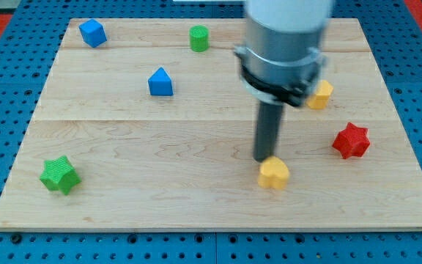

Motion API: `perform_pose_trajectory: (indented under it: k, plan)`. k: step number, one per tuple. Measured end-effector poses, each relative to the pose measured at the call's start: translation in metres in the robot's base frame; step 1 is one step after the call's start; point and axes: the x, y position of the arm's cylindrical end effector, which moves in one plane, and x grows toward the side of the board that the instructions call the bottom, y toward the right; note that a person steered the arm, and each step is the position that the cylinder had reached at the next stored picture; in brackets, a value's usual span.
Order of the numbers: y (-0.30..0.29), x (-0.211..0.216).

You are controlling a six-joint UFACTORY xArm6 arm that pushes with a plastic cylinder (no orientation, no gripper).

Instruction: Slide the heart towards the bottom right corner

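Note:
A yellow heart (273,174) lies on the wooden board (160,198), right of centre and near the view's bottom. My tip (263,158) sits just above and slightly left of the heart, touching or nearly touching its upper left edge. The rod rises to the grey arm body (284,44) at the view's top.
A red star (351,141) lies to the right of the heart. A yellow block (319,94) is partly hidden behind the arm. A blue triangular block (160,82), a blue cube (92,33) and a green cylinder (198,37) lie at the top. A green star (58,174) lies bottom left.

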Motion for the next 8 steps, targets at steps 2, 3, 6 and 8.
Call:
perform_pose_trajectory:
  k: [2, 3, 6, 8]
  plan:
    - [0.051, 0.014]
    - [-0.006, -0.005]
    - [0.061, 0.044]
    - [0.101, -0.008]
